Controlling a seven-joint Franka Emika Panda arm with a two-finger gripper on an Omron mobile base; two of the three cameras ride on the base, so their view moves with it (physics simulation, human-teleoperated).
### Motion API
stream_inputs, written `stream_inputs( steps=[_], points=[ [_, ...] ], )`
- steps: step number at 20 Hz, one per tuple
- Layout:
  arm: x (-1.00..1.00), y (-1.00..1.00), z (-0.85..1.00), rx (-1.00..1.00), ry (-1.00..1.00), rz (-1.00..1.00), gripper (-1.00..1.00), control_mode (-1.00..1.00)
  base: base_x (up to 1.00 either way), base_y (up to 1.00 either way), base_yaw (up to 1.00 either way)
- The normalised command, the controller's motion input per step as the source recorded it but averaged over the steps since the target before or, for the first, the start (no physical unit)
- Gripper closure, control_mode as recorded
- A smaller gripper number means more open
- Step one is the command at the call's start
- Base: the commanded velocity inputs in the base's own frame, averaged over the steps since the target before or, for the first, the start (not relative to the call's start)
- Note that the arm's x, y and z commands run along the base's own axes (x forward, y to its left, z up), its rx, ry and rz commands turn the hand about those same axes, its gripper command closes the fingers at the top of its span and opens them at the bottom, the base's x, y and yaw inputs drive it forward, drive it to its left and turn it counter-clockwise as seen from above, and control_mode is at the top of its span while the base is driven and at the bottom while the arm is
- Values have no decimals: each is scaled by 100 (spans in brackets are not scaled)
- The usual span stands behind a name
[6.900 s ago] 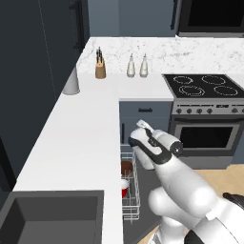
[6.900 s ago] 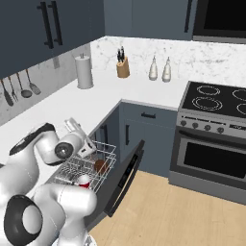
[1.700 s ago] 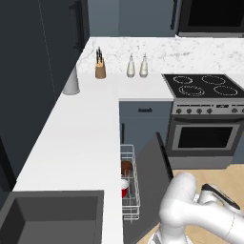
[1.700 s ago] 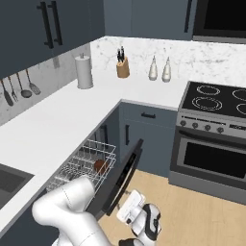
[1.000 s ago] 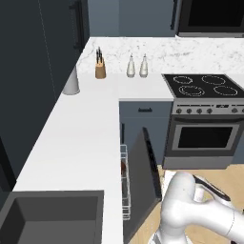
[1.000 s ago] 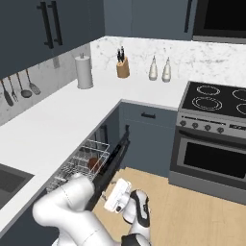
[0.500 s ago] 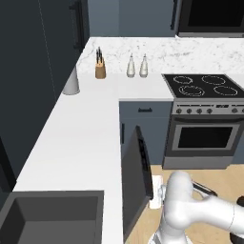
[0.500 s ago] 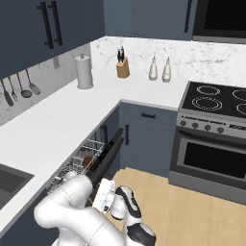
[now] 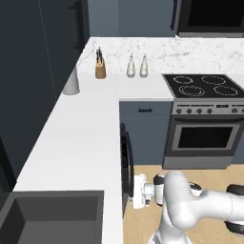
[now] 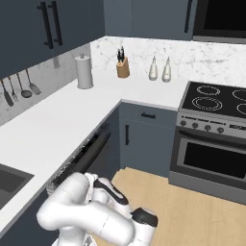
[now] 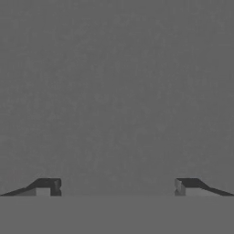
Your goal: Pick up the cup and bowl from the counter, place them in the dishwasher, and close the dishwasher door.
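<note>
The dishwasher door [image 9: 125, 159] stands almost upright, with only a narrow dark gap [image 10: 90, 148] left under the edge of the white counter [image 9: 81, 138]. My gripper [image 9: 133, 191] is low by the floor, its fingers pointing at the door's outer face. In the hand view the gripper [image 11: 116, 187] is open, its two dark fingertips [image 11: 47, 186] set wide apart, with flat grey panel right in front and nothing between them. The cup and the bowl are hidden.
A steel oven [image 9: 205, 136] with a black cooktop stands to the right of the corner cabinet. At the back of the counter are a knife block [image 9: 99, 69], two bottles [image 9: 137, 66] and a pale canister [image 9: 71, 82]. A dark sink [image 9: 47, 219] lies at front left.
The dishwasher door has swung up from half open to nearly shut, with my hand following against it. The wire rack is no longer in sight.
</note>
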Motion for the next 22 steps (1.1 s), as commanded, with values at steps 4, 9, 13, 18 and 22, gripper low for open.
stream_inputs(
  steps=[4, 9, 13, 18, 22],
  points=[
    [88, 100, -18, 10, -23, 15, -100, -100, 0, 0, 0],
    [54, 100, -54, 0, -17, 9, -100, -100, 0, 0, 0],
    [36, 96, -52, 2, -23, 5, -100, -100, 0, 0, 0],
    [31, 40, -20, 1, -13, 3, -100, -100, 0, 0, 0],
    [8, -7, 0, 3, -1, 0, -100, -100, 0, 0, 0]
  ],
)
